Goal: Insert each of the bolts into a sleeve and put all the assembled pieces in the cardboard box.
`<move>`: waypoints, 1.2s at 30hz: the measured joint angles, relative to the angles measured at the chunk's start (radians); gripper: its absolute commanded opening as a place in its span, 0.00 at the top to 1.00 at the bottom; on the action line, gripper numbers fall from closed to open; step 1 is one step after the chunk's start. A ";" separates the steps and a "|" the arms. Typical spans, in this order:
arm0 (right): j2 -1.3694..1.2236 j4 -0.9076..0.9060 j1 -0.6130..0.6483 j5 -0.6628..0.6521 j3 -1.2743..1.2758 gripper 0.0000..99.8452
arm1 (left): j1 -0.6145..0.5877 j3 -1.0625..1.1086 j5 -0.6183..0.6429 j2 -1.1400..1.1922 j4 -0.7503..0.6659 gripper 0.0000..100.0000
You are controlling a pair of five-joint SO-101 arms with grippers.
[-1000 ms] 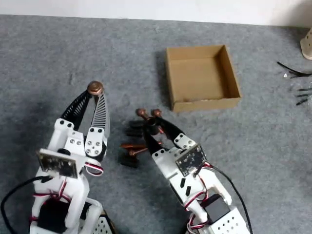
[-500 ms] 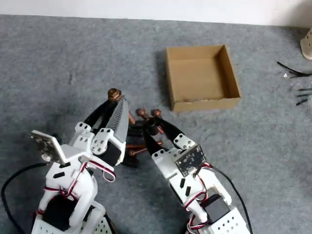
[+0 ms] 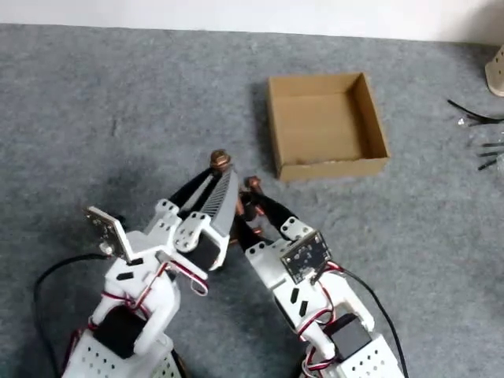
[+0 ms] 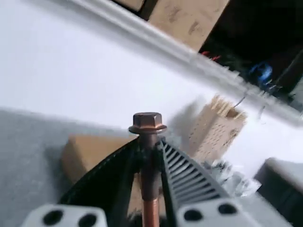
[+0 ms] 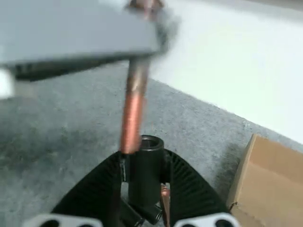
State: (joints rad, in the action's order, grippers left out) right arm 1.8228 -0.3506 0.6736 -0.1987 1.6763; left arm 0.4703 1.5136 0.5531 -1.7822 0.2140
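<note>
Here, the left gripper (image 4: 149, 147) pinches a copper bolt (image 4: 147, 124) by its shank. Its fingers press in from both sides, the hexagonal head stands clear above the fingertips, and the rest of the shank hangs out below them. The right gripper (image 5: 144, 163) is clamped around a black sleeve (image 5: 146, 172), held upright so its open mouth sits just above the fingertips and faces up.

The relation that matters is tip to mouth. In the right wrist view the bolt's lower end sits level with the sleeve's rim but just off to one side of it — beside the opening, not over it. The bolt's long axis is near vertical, head up and tip down, and leans slightly away from the sleeve's upright axis.

Since the left arm carries the bolt, the closing move is probably its own: slide the tip across over the bore, straighten the lean, then lower. The cardboard box (image 3: 331, 168) lies beyond both sets of fingertips, well apart from them.
</note>
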 measured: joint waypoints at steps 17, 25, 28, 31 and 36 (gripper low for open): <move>-0.002 -0.002 0.003 -0.078 0.000 1.00 | -0.005 0.121 -0.115 -0.011 -0.135 0.99; 0.000 -0.002 0.002 -0.078 0.000 1.00 | 0.003 0.163 -0.137 0.000 -0.233 0.99; 0.000 -0.002 0.000 -0.078 0.000 1.00 | 0.003 0.163 -0.137 0.000 -0.232 0.99; 0.000 -0.002 -0.006 -0.078 0.000 1.00 | 0.009 0.163 -0.135 0.000 -0.173 0.99; -0.002 -0.003 -0.009 -0.078 0.000 1.00 | 0.021 0.163 -0.130 -0.012 -0.052 0.99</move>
State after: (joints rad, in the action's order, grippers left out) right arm 1.8213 -0.3537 0.6644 -0.2770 1.6763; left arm 0.4918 1.6763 0.4227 -1.7944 0.1619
